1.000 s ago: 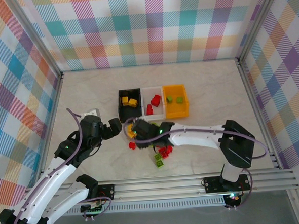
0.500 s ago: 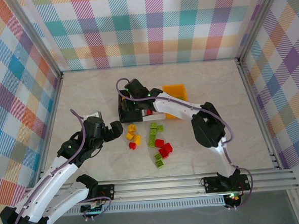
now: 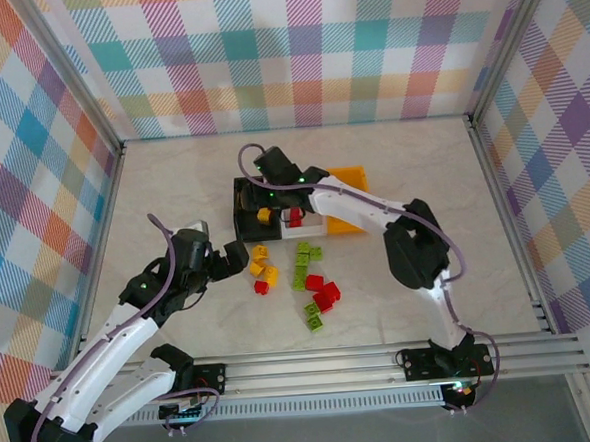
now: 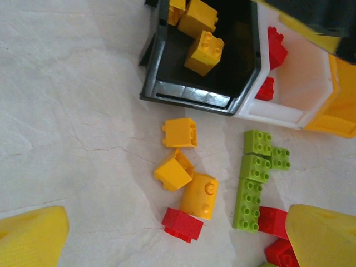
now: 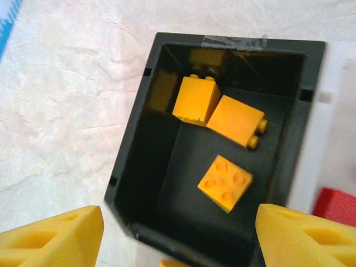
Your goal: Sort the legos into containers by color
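My right gripper (image 5: 178, 236) hangs over the black bin (image 5: 133, 167). Its fingers (image 5: 50, 236) are spread wide and nothing is between them. Three yellow bricks (image 5: 225, 183) lie in that bin. Two touch each other at the end toward the top of the wrist view, both tipped on their sides. The third lies flat, studs up, nearer the middle.

The white bin (image 4: 289, 118) stands against the black one on its right, and I see two red bricks (image 4: 275, 47) in it. The orange bin (image 3: 350, 178) is next along the row. The right arm crosses over it in the top view, so I cannot tell what it holds.

The unsorted bricks are on the table (image 3: 162, 179), just in front of the bins. Three loose yellows (image 4: 173, 169) lie closest to the black bin, and one lone red (image 4: 182, 224) touches the farthest of them from it. To their right is a cluster of greens (image 4: 247, 203), some edge to edge. Beyond those, three loose reds (image 3: 322, 292) are bunched together, with two more green ones just below them in the top view.

My left gripper (image 4: 177, 222) is just left of the loose yellows. Its jaws are wide and hold nothing. From its wrist camera the yellows and the lone red lie in the gap between its fingers. It is well above the table.
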